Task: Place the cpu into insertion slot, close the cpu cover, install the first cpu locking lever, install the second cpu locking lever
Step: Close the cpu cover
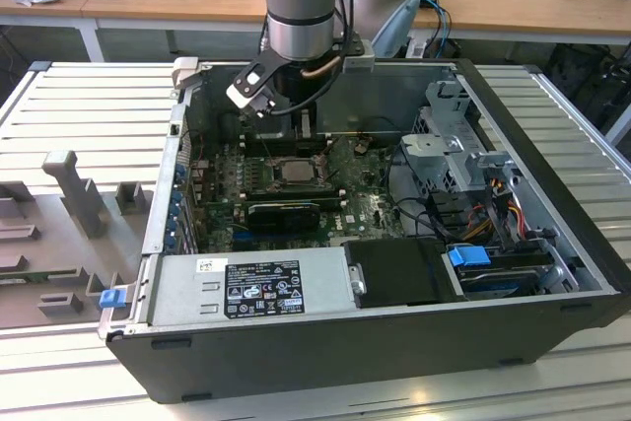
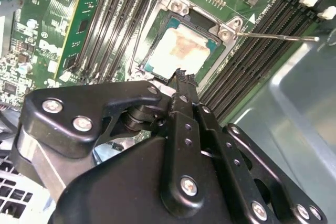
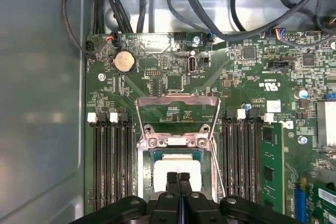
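Desks behind; an open PC case [image 1: 394, 347] is laid on a slatted metal bench [image 1: 89, 96]. The cpu [image 3: 163, 169] is seated in the insertion slot [image 2: 226, 32], mid-board toward the case's far wall. The cpu cover [image 3: 178, 99] appears raised and the locking levers [image 2: 278, 37] unlatched. The fingers [image 3: 172, 178] are pressed together, empty, at the cpu's edge. Step judged: cover closing, which calls for contact on the frame only.

the jaws hide one edge of the cpu [image 3: 159, 171].
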`<state>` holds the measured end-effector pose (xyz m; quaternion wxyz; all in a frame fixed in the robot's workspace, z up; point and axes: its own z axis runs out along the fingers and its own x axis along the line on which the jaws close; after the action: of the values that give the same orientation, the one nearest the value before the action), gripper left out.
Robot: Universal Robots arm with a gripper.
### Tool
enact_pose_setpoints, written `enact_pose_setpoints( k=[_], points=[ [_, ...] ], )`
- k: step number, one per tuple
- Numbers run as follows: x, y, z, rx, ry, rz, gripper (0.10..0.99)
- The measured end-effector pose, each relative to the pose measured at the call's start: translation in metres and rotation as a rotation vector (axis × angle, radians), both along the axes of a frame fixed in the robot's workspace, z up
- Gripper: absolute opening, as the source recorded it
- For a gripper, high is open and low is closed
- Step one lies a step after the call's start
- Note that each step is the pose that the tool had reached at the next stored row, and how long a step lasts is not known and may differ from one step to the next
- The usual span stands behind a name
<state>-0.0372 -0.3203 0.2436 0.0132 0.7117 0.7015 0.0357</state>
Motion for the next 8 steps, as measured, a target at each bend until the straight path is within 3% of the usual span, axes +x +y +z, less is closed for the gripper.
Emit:
enact_pose_setpoints(
  k=[2,8],
  points=[
    [0.0,0.0,0.0051,0.0,0.0,0.0,0.106],
    [0.006,0.0,0.0055,0.0,0.0,0.0,0.106]
  ],
)
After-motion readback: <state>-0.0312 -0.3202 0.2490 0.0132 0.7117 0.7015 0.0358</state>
